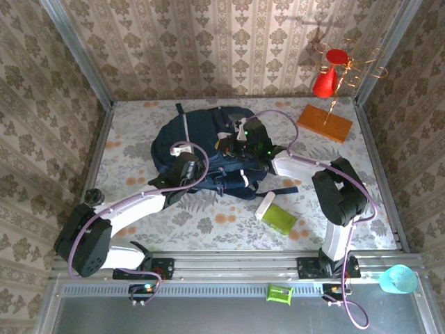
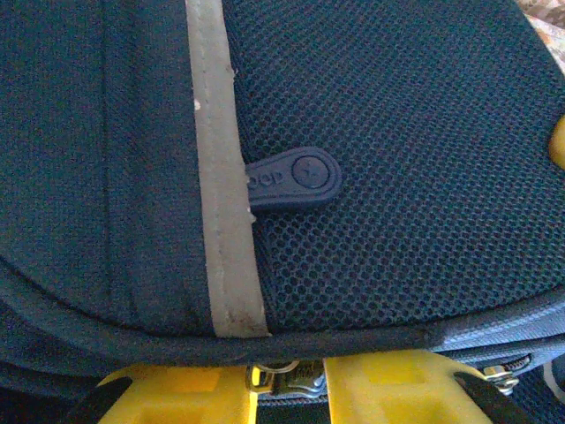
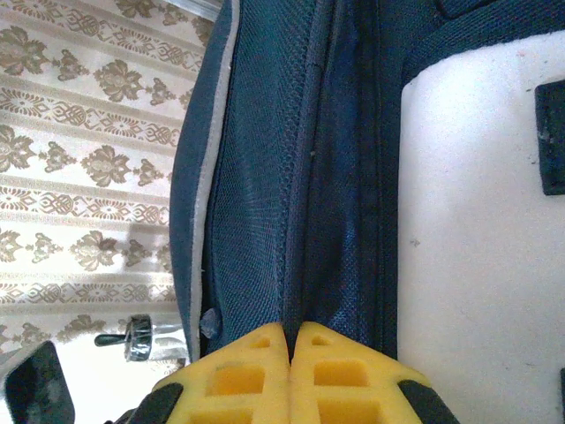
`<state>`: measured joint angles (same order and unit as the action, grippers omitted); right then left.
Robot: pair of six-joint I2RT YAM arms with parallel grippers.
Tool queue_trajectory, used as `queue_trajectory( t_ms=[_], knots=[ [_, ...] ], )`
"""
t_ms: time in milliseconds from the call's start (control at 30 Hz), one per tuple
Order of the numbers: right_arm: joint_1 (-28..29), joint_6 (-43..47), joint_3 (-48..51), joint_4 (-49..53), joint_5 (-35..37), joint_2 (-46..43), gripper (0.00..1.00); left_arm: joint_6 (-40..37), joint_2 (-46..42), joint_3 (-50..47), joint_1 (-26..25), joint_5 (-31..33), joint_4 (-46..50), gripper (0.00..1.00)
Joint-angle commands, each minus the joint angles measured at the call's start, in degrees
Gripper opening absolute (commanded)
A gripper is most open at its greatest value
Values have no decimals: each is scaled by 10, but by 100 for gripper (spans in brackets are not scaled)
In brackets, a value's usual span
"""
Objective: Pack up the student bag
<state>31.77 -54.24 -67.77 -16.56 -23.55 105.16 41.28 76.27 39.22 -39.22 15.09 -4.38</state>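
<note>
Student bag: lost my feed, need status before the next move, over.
Left gripper: jaws shut on metal zip pull. Right gripper: jaws shut, pinching student bag fabric. Bag lies on table; green box beside it, apart.

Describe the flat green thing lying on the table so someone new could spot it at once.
Start at the student bag mid-table, then look toward the right arm's base. Between them lies a flat lime-green rectangle beside a white block. It is the one green item on the floral surface; the other green piece sits on the metal rail below.
</note>
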Motion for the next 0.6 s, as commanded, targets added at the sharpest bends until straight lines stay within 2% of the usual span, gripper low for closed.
queue_trajectory(
  t_ms=[0, 100, 200, 233, 300, 433, 567],
  knots=[
    [7, -8, -34, -48, -60, -1, 0, 19, 21, -9, 5, 16, -51, 26],
    [7, -4, -34, -44, -62, 0, 0, 5, 35, -1, 6, 17, -54, 25],
    [1, 11, -32, -29, -58, -2, 0, -11, 35, 2, 7, 23, -55, 18],
    [-2, 16, -32, -22, -59, -3, 0, -19, 33, 2, 7, 23, -55, 15],
    [-12, 32, -31, -5, -59, -4, 0, -40, 25, 2, 7, 23, -51, 0],
    [-32, 74, -29, 42, -60, -7, 0, -82, 4, 15, 20, 12, 1, 0],
    [-49, 131, -41, 103, -62, -8, 0, -119, -23, 13, 57, -57, 38, 0]
  ],
)
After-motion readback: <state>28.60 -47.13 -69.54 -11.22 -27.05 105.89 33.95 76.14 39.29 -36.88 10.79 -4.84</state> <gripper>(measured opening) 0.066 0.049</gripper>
